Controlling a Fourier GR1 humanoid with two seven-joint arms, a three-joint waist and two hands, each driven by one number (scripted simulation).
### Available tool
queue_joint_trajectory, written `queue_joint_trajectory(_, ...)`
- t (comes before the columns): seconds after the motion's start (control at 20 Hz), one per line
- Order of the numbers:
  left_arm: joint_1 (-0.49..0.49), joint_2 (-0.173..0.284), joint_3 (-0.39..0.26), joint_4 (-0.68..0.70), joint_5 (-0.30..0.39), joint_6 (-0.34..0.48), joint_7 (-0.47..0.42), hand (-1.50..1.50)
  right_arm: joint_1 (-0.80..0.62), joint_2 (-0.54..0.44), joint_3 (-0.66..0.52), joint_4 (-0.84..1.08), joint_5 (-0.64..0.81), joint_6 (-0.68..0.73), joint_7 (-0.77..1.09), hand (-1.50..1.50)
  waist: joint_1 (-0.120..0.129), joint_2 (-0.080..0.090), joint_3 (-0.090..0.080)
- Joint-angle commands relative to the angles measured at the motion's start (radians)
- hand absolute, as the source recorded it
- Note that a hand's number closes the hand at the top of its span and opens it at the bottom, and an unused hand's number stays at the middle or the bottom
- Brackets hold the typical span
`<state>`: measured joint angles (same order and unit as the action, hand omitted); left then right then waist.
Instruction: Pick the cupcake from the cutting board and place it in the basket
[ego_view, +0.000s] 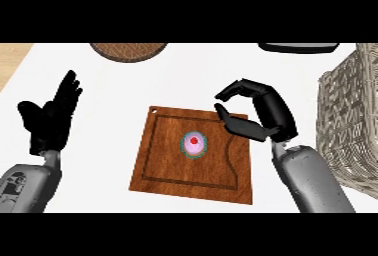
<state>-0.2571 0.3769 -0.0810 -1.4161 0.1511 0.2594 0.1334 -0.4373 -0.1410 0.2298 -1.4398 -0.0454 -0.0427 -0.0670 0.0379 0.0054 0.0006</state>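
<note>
A cupcake (194, 144) with pink frosting, a red dot on top and a teal wrapper stands near the middle of the wooden cutting board (166, 170). My right hand (269, 112) hovers over the board's upper right corner, up and to the right of the cupcake, fingers and thumb curved with a gap between them and nothing held. The wicker basket (347, 120) stands at the right edge, just right of that hand. My left hand (52, 117) rests open at the left, fingers up, away from the board.
A round woven brown object (129, 50) lies at the top edge, partly cut off. A dark rimmed object (299, 47) shows at the top right. The counter top is white, with a wooden strip at the far left.
</note>
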Motion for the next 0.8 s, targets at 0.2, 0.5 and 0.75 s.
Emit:
queue_joint_trajectory(0.2,0.043,0.005,0.026,-0.003,0.026,-0.033,-0.026,0.0,-0.136,0.123,0.125,0.126,0.441,-0.466,0.159,-1.5,-0.018,-0.011,-0.004)
queue_joint_trajectory(0.5,0.072,0.004,0.029,-0.02,0.019,-0.022,-0.003,0.0,-0.284,-0.024,0.164,0.026,0.589,-0.243,0.634,-1.5,-0.05,-0.025,-0.004)
queue_joint_trajectory(0.75,0.076,0.0,0.036,0.0,0.025,-0.031,-0.021,0.0,-0.337,-0.117,0.228,0.013,0.452,0.17,0.811,-1.5,-0.054,-0.024,-0.005)
